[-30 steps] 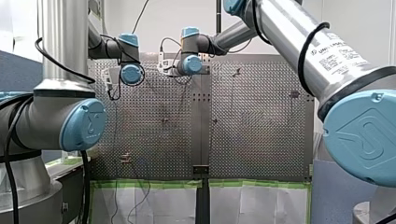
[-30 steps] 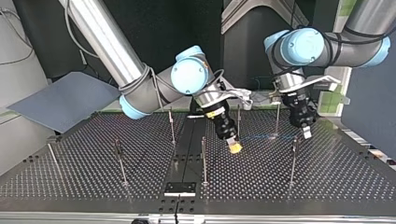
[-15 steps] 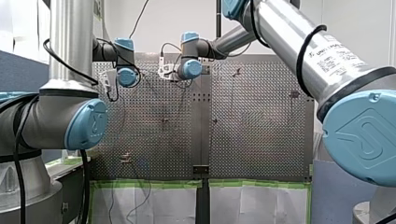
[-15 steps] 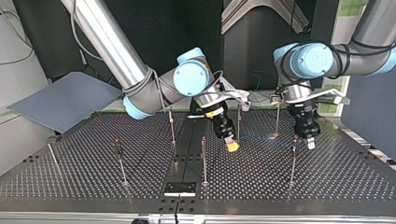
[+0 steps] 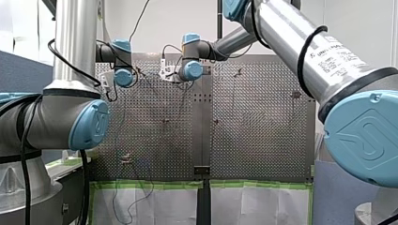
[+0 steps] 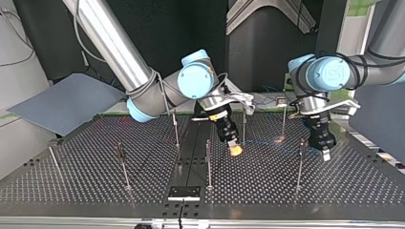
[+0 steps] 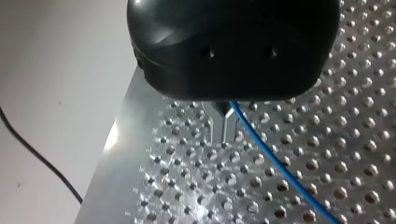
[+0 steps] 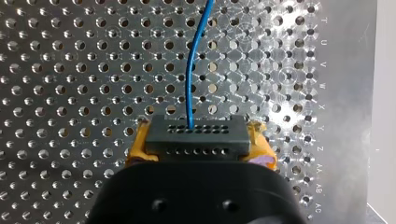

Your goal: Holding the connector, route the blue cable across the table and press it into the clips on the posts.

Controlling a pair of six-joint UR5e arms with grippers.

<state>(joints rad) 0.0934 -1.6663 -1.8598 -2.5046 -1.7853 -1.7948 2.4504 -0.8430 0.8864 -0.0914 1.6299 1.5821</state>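
Observation:
A thin blue cable point(image 6: 273, 142) stretches low over the perforated table between my two grippers. In the right wrist view, my right gripper point(image 8: 196, 142) has its yellow pads point(image 8: 138, 148) shut on a grey connector block point(image 8: 194, 130), and the blue cable point(image 8: 189, 70) leaves the block's top. In the top view that right gripper point(image 6: 234, 150) hangs near the table's middle. My left gripper point(image 6: 326, 153) is at the top view's right, just past a post point(image 6: 300, 164). Its metal fingers point(image 7: 229, 128) are shut on the blue cable point(image 7: 275, 163), which trails away over the table.
Several thin posts stand on the table, among them one point(image 6: 284, 121) behind the cable, one point(image 6: 244, 126) beside my right gripper and one point(image 6: 208, 164) in front of it. A grey board point(image 6: 67, 102) leans at the top view's left. The table edge point(image 7: 112, 154) lies beside my left gripper.
My left gripper has moved toward the top view's right and lower, passing the post there and drawing the cable with it. My right gripper edged slightly back with the connector.

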